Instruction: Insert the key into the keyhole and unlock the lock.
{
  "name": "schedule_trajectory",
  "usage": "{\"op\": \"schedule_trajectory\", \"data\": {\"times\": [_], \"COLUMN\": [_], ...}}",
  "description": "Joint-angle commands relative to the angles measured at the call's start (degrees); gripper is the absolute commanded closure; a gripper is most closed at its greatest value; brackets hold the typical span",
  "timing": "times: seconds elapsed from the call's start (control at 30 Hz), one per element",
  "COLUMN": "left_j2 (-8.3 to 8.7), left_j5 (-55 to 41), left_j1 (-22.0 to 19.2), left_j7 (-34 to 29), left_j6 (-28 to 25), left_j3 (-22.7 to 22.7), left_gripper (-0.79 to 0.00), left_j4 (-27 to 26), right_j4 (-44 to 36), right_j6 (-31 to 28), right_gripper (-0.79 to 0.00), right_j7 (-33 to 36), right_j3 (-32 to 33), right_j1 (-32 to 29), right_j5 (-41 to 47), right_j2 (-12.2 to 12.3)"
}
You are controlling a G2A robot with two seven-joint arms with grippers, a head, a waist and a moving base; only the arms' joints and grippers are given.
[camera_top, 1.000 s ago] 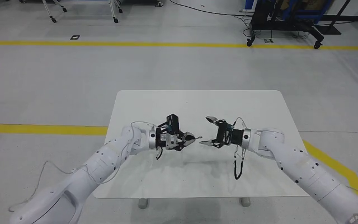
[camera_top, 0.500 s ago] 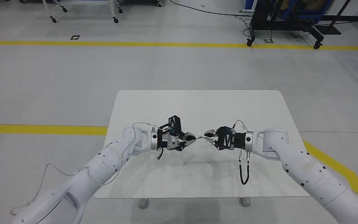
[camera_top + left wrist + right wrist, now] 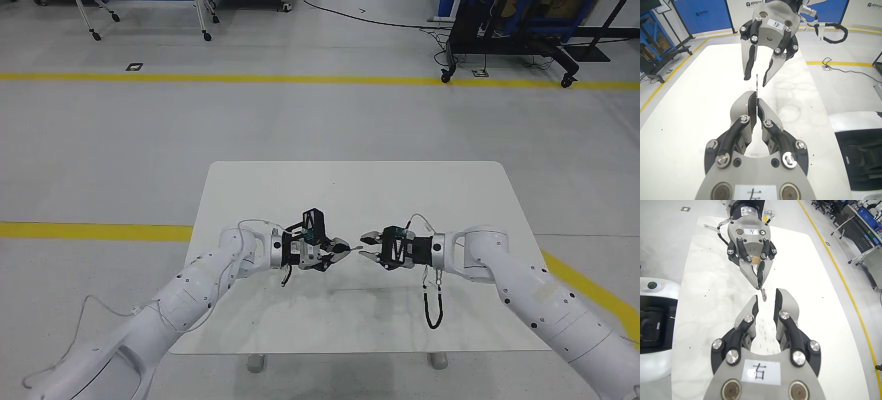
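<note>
Between two sets of fingertips, as the left wrist view has it, the key [image 3: 757, 83] stands edge-on, a thin metal sliver. The left gripper [image 3: 756, 97] is clenched on the key's near end, pads pressed flat against it. The right gripper [image 3: 754, 81] faces it from the key's far side with its fingers spread, one on either side of the free end and touching neither face. I judge this a handover: one end is pinched so the other stays free for taking. White labels [image 3: 755, 192] sit on both gripper bodies, each with one printed character, and blue panels [image 3: 711, 17] far behind the key carry a dark logo.

From the right wrist view the key's round head, with its hole, hangs out of the left gripper's closed tips and lies just inside the right gripper's gaping fingers. Taking the head would probably leave the blade free for a keyhole. Beyond the key, at the roots of the left gripper's fingers, sits a small tan block [image 3: 755, 260]; whether it is the thing to be unlocked I cannot tell.

From the top view the table [image 3: 450, 195] lies below the key, and the two grippers meet tip to tip near its middle; the key itself is too small to tell apart there.
</note>
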Motion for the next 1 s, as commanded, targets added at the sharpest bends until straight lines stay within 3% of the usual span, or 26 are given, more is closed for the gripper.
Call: {"op": "schedule_trajectory", "data": {"times": [0.0,0.13,0.2,0.7,0.73,0.8,0.83,0.97], "left_j2": [-0.08,-0.25,-0.32,-0.72,-0.73,-0.77,-0.79,-0.86], "left_j5": [0.29,0.81,1.01,1.43,1.41,1.40,1.44,1.47], "left_j1": [0.13,0.38,0.53,1.51,1.62,1.85,1.92,2.22], "left_j7": [-0.06,-0.30,-0.36,0.15,0.22,0.15,0.06,-0.04], "left_j6": [-0.09,-0.09,-0.08,-0.61,-0.39,-0.23,-0.27,-0.21], "left_j3": [-0.26,-0.73,-0.98,-3.26,-3.47,-3.77,-3.89,-4.50], "left_gripper": [0.000,0.000,0.000,0.000,-0.037,-0.696,-0.785,-0.785], "left_j4": [-0.03,-0.07,-0.08,0.03,0.02,-0.03,-0.08,-0.25], "right_j4": [0.20,0.52,0.71,1.63,1.75,2.12,2.29,2.68], "right_j6": [-0.30,-0.68,-1.03,-2.75,-2.85,-3.00,-3.03,-3.16], "right_gripper": [-0.188,-0.139,0.000,0.000,0.000,0.000,0.000,0.000], "right_j7": [0.39,1.19,1.41,2.08,1.97,1.73,1.56,0.54], "right_j3": [-0.15,-0.48,-0.58,0.04,0.07,0.19,0.27,0.73], "right_j1": [0.26,0.70,0.87,0.53,0.48,0.43,0.40,0.13], "right_j5": [0.10,0.10,0.18,-0.20,-0.04,0.15,0.18,-0.09], "right_j2": [-0.26,-0.78,-1.01,-1.97,-2.05,-2.18,-2.25,-2.41]}}
